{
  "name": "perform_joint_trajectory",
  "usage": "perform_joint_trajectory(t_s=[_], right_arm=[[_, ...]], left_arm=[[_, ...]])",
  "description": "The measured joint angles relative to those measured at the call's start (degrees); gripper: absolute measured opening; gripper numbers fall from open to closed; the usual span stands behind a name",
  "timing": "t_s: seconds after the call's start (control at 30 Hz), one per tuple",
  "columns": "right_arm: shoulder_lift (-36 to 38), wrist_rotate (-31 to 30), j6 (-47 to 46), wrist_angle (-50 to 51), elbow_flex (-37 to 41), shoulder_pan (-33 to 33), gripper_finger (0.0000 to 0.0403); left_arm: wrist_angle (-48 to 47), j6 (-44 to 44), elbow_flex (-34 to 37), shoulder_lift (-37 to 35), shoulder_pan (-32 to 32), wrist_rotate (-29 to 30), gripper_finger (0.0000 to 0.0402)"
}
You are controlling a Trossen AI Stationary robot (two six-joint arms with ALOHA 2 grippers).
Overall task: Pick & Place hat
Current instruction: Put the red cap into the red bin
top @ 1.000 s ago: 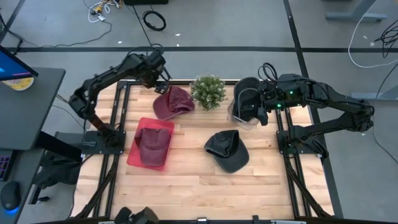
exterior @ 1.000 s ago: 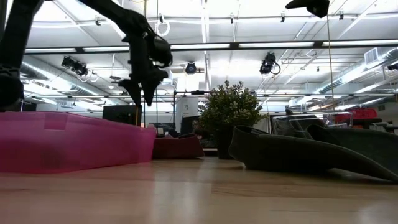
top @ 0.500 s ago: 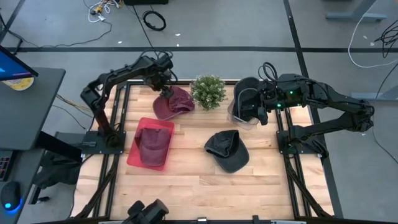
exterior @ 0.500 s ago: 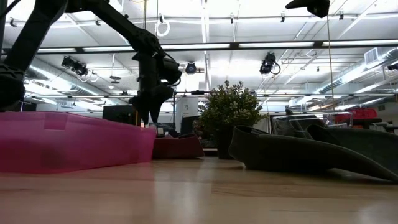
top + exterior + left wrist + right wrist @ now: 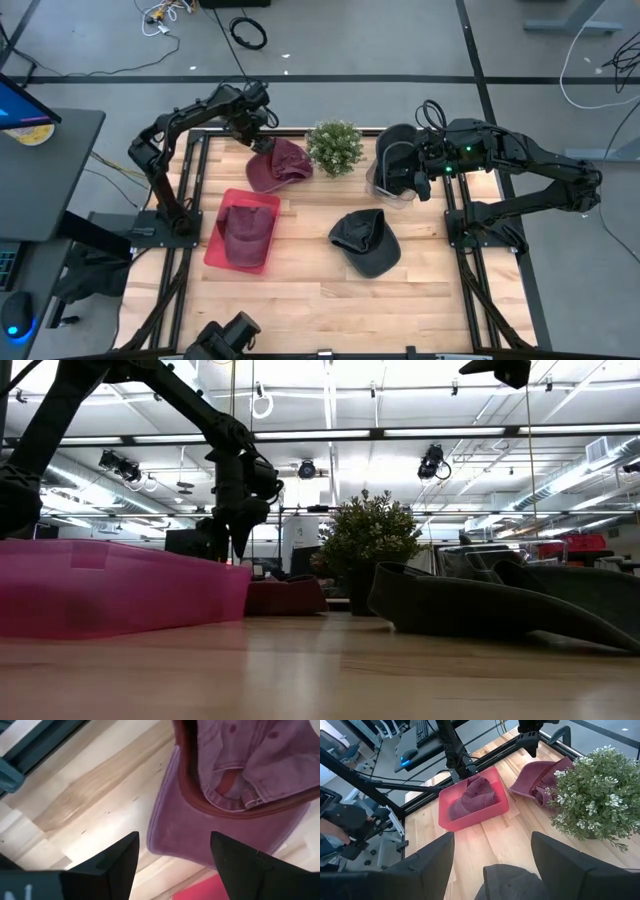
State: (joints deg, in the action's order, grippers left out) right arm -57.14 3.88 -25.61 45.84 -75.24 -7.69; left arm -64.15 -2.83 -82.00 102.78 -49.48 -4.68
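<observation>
The maroon fabric cap lying upside down (image 5: 279, 165) sits at the far left of the wooden slatted table (image 5: 300, 290), just beside the small potted green plant (image 5: 335, 147) and beyond the pink plastic bin (image 5: 213, 250), which already holds a folded maroon cap (image 5: 246, 232). Its brim end points toward the pink bin, its hollow crown toward the plant, so its long axis runs roughly between the two.

The left gripper (image 5: 258, 137) hangs right above that brim end, fingers pointing down — the brim lies straight below and slightly forward of the jaws. In the left wrist view the two dark fingers (image 5: 122, 862) stand apart with the purple brim (image 5: 200, 832) filling the gap beyond them; nothing is held. A descent with the jaws straddling the brim edge looks like the step in hand.

The left arm is far nearer. The right gripper (image 5: 403, 165) waits well apart at the table's far right, over a clear container (image 5: 385, 192), its jaws apart too, as the right wrist view shows. A dark grey cap (image 5: 366, 242) lies near the middle, closer to that arm.

The high view gives the layout but not the height. The low view shows the left gripper (image 5: 238, 535) clear above the cap's low red edge (image 5: 285, 597) — not yet touching. Only the left wrist view shows the cap's inner band and strap.
</observation>
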Motion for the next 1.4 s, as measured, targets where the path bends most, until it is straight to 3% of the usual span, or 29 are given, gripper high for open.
perform_joint_trajectory(t_s=[0.13, 0.4, 0.6, 0.77, 1.17, 1.4], right_arm=[[0.0, -0.02, 0.16, 0.0, 0.0, -0.01, 0.0267], [0.0, -0.61, -0.01, 0.0, 0.0, -0.01, 0.0267], [-0.02, -1.51, -0.06, -0.33, 0.0, -0.01, 0.0267], [-0.02, -1.51, -0.91, -0.84, 0.0, 0.01, 0.0267], [-0.02, -1.51, -1.85, -1.33, 0.0, -0.01, 0.0267], [-0.02, -1.51, -2.42, -1.33, 0.0, -0.01, 0.0267]], left_arm=[[3.26, -2.05, 3.85, -0.98, 0.05, 0.23, 0.0242], [15.8, -7.33, 23.27, -12.15, -0.16, -0.02, 0.0219], [31.16, -16.44, 35.77, -21.25, -1.93, -2.13, 0.0223], [36.34, -19.54, 42.73, -23.91, -2.11, -1.93, 0.0231], [53.31, -24.0, 51.48, -23.82, -2.11, -1.65, 0.0234], [56.03, -23.26, 53.19, -23.69, -1.96, -2.96, 0.0234]])
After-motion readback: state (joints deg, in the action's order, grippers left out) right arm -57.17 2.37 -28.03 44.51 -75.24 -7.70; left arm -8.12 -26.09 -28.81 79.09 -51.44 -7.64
